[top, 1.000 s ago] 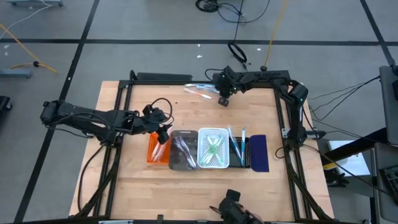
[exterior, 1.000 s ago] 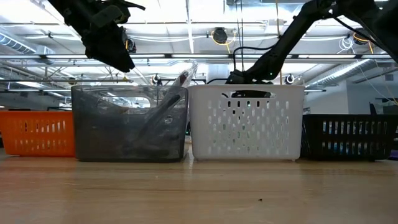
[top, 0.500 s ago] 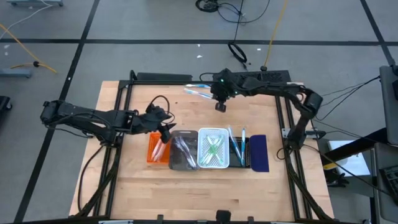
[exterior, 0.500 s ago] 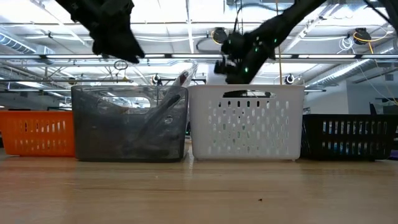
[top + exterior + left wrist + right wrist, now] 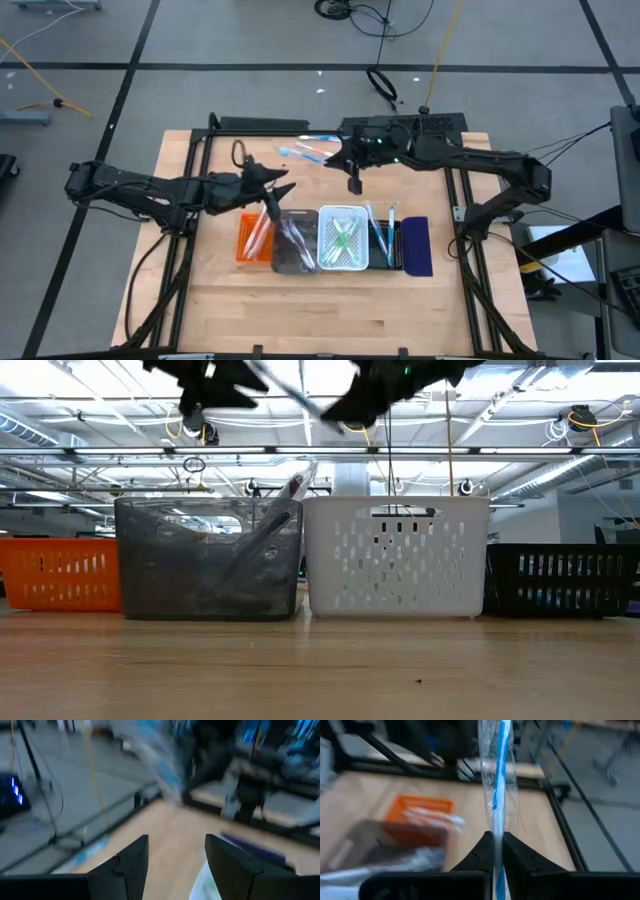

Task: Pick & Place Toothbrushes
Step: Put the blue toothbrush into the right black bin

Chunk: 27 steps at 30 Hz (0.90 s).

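Observation:
My right gripper [image 5: 338, 158] hangs high over the far middle of the table, shut on a blue toothbrush [image 5: 498, 775] in a clear wrapper; in the low view the toothbrush [image 5: 298, 390] sticks out from the gripper as a thin slanting stick. My left gripper [image 5: 175, 865] is open and holds nothing; it hovers above the orange tray [image 5: 246, 243] and the grey tray [image 5: 293, 250]. Pink toothbrushes [image 5: 259, 230] lie in the orange tray, green ones [image 5: 343, 236] in the white tray [image 5: 342, 262], and blue ones [image 5: 379, 236] in the black tray. My right gripper pinches the wrapped blue toothbrush between its two fingers. The fingers reach out almost level, slightly downward, and the brush runs on past them along their line. It is lifted clear of the table.
Four trays stand in a row across the table's middle: orange, grey, white and black. In the low view the grey tray [image 5: 208, 558] and the white tray [image 5: 396, 555] stand tallest. Bare wood lies along the near edge.
My right gripper has risen from the table's far edge with the toothbrush, swung toward the left and the trays, and tipped from pointing down to nearly level. My left gripper has tipped upward to almost level and climbed a little, staying open.

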Motion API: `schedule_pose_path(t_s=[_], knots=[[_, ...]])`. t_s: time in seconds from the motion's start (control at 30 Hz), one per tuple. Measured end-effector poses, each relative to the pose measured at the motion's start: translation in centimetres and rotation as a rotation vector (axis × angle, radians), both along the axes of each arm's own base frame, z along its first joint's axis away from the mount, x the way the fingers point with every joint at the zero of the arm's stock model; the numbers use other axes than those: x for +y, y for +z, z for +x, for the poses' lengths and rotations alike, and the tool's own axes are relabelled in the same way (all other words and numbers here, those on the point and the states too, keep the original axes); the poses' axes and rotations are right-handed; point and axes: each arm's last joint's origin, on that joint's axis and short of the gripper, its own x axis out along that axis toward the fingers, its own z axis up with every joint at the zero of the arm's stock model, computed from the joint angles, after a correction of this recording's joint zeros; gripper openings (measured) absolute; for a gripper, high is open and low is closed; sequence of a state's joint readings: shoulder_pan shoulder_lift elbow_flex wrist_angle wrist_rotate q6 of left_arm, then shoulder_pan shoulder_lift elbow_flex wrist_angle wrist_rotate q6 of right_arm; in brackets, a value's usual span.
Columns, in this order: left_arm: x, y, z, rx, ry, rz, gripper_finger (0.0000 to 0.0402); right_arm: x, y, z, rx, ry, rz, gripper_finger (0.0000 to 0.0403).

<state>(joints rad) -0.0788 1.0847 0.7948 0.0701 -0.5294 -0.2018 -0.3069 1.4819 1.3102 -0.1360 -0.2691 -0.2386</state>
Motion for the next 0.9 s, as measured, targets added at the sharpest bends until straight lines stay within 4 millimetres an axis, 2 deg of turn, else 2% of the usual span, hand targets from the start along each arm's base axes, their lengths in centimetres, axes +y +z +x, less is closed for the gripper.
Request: schedule_pose_path(t_s=[0.17, 0.3, 0.6, 0.7, 0.87, 0.9], knots=[[-0.1, 1.9, 0.2, -0.15, -0.04, 0.106, 0.0195, 2.5, 1.3, 0.1, -0.066, 0.074, -0.026, 0.0012], [-0.3, 2.6, 0.3, -0.195, -0.1, 0.156, 0.0196, 3.8, 1.6, 0.3, -0.091, 0.111, -0.033, 0.0012], [-0.5, 3.0, 0.3, -0.228, -0.19, 0.197, 0.0192, 5.2, 1.7, 0.5, -0.103, 0.153, -0.037, 0.0012], [-0.6, 3.0, 0.4, -0.235, -0.206, 0.201, 0.0158, 5.5, 1.7, 0.6, -0.104, 0.159, -0.035, 0.0012], [-0.7, 3.0, 0.4, -0.23, -0.249, 0.219, 0.0026, 5.6, 1.7, 0.6, -0.101, 0.153, -0.018, 0.0015], [-0.8, 3.0, 0.4, -0.235, -0.262, 0.218, 0.0016, 5.7, 1.7, 0.6, -0.1, 0.154, -0.009, 0.0021]])
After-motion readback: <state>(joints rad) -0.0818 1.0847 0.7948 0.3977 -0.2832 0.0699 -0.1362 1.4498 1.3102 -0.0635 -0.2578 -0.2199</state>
